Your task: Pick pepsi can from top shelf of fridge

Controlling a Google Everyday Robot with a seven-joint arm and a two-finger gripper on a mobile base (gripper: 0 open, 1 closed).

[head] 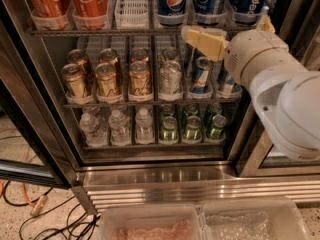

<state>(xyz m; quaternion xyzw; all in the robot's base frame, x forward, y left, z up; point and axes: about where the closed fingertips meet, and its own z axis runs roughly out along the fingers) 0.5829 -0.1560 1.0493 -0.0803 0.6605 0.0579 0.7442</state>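
**Clerk:** Largest entry first?
**Keeper:** Fridge (165, 179): steel frame, ribbed steel base, wire racks partly stocked.
**Clerk:** Next?
**Keeper:** Robot arm (285, 94): white and rounded, entering from the right, in front of the open cabinet.
**Clerk:** Racks?
**Keeper:** Top shelf (100, 32): grey wire with clear lane trays. Red Coca-Cola cans (90, 1) at left, blue cans at right.
**Clerk:** The gripper?
**Keeper:** Gripper (202, 40): cream-coloured, pointing left. It sits just below the top shelf's front edge, in front of the middle rack. It is open.
**Clerk:** The task's thing?
**Keeper:** Pepsi can (171, 3): dark blue, upright in a lane tray on the top shelf. It is above and just left of the gripper, and two more stand to its right.
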